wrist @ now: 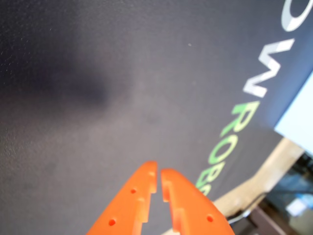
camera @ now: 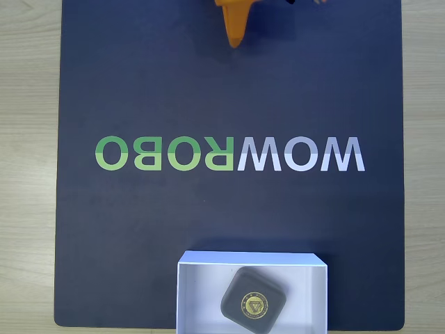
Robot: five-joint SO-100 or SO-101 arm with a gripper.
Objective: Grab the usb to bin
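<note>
Claw (wrist: 159, 178) closed, empty | usb (camera: 254, 300) dk grey, yellow emblem, in bin (camera: 201, 292)

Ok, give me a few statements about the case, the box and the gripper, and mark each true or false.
1. The case lies inside the box. True.
2. The gripper holds the case. False: its fingers are nearly shut on nothing, above bare mat.
3. The case's emblem faces up. True.
4. The box sits beside the gripper in the fixed view. False: the box is at the bottom edge, the gripper at the top.
</note>
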